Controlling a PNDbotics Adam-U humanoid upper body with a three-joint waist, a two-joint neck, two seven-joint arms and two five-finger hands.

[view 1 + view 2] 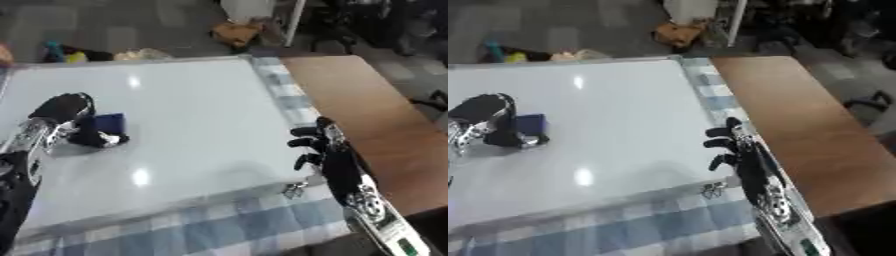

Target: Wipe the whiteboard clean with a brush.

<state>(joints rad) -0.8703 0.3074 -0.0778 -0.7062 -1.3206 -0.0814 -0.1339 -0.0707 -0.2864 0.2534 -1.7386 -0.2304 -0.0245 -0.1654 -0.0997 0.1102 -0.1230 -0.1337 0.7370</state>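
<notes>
- My left hand is curling its fingers and thumb round the brush, a small dark blue block, and is holding it down on the left part of the whiteboard.
- The back of that hand is facing up, and the brush is showing on the side of the hand toward the board's middle; its underside is lying on the white surface.
- My left forearm is coming in from the lower left corner, black with silver joints, and is lying over the board's left edge.
- My right hand is hanging at the board's right edge, holding nothing; its fingers are bending partway inward toward the board, and they are not touching the frame.
- My right forearm is running down to the lower right corner, over the checked cloth.
- The whiteboard is lying flat, taking up most of the table, with lamp glare shining on it in two spots.
- The blue and white checked cloth is showing under the board along its near and right sides.
- A small metal clip is sitting at the board's near right corner, just beside my right wrist.
- A bare brown tabletop is lying to the right of the cloth.
</notes>
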